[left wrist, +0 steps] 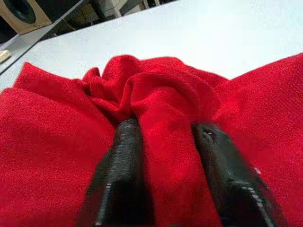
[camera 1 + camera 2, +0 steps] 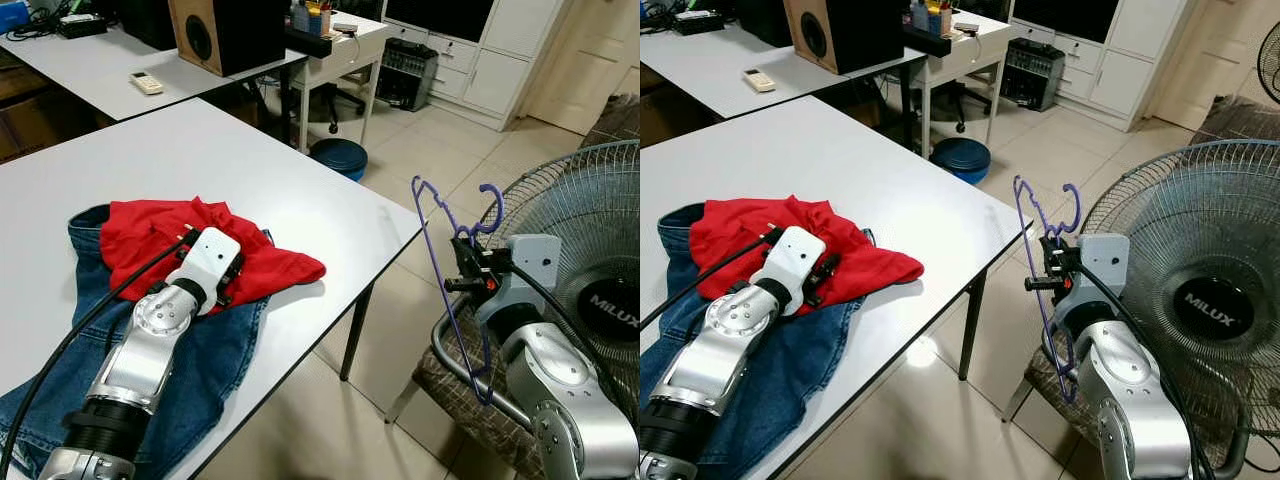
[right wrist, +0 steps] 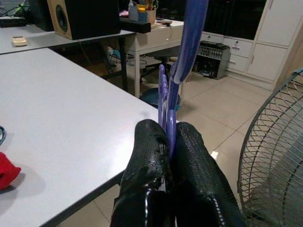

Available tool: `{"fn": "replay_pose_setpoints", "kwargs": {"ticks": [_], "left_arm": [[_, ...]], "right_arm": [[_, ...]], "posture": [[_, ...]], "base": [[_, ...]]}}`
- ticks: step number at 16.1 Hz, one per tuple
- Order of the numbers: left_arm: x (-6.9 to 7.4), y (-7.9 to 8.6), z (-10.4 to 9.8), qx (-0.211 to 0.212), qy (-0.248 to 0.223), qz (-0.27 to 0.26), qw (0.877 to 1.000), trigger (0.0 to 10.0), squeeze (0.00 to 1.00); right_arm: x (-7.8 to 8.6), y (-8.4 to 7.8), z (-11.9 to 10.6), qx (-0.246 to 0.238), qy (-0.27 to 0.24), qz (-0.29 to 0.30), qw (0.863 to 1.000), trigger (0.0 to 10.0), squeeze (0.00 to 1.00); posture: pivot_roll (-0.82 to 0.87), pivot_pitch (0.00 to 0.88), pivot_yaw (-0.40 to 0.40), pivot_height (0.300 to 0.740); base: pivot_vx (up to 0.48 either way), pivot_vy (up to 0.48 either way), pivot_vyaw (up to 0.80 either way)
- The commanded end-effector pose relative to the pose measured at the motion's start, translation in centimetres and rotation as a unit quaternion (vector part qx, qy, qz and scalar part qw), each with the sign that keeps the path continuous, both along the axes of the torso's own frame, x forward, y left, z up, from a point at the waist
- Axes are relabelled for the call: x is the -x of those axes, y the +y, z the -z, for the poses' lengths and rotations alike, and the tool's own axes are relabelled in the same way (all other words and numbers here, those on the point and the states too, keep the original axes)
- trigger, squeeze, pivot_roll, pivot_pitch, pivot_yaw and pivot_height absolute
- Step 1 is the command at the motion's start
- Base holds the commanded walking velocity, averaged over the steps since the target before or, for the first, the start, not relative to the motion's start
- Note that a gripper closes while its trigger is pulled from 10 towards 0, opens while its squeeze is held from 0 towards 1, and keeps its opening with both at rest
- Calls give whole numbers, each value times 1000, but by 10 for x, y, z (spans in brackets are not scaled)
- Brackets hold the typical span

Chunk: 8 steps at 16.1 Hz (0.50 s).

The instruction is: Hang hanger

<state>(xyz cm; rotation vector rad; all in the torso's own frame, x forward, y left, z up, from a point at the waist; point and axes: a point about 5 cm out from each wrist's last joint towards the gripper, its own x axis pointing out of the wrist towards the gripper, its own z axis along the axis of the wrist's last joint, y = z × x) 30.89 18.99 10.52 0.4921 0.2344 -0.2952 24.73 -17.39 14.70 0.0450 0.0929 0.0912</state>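
On my far left I see blue jeans [image 2: 190,370] spread flat on the white table [image 2: 250,170], with a red shirt [image 2: 150,235] crumpled on top of their upper part. My left gripper [image 1: 163,156] is down on that shirt: in the left wrist view its two black fingers [image 1: 125,175] stand a little apart with a raised fold of red cloth caught between them, so I read it as pinching the shirt. Behind the table there is a second table carrying a small white remote [image 2: 146,82] and a wooden speaker [image 2: 205,35]. Moving right past the table's edge, a blue round stool [image 2: 338,157] sits on the tiled floor. Further right, my right gripper [image 3: 168,142] is held in the air off the table's corner, clear of the tabletop. Its fingers are pressed tight together on the thin wire of a purple hanger [image 2: 445,270], which stands roughly upright with its hook [image 2: 490,205] at the top, turned toward a large standing fan [image 2: 590,270] just beside my right arm. Beneath the hanger I can make out a chair [image 2: 450,385] with a dark patterned seat and metal frame.
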Motion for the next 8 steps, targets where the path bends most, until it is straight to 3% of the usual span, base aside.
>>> {"fn": "replay_pose_setpoints", "kwargs": {"ticks": [1,3,4,8], "left_arm": [[0,-1,0,29,-5,-2,1000,0,0],[-2,-3,-5,69,-19,-6,997,0,0],[-3,-7,-10,94,-30,5,995,0,0],[-14,-12,-47,216,-116,11,969,0,0]], "right_arm": [[1,-11,-2,7,-11,33,999,10000,0],[0,-16,-4,5,-16,46,999,10000,0],[-2,-14,-6,13,-22,24,999,10000,0],[-3,-19,-10,21,-29,24,999,10000,0]], "posture": [[-200,0,-52,740],[-200,0,-52,740],[-209,0,-41,740],[-213,0,-38,740]], "base": [[0,0,0],[0,0,0],[0,0,0],[0,0,0]]}}
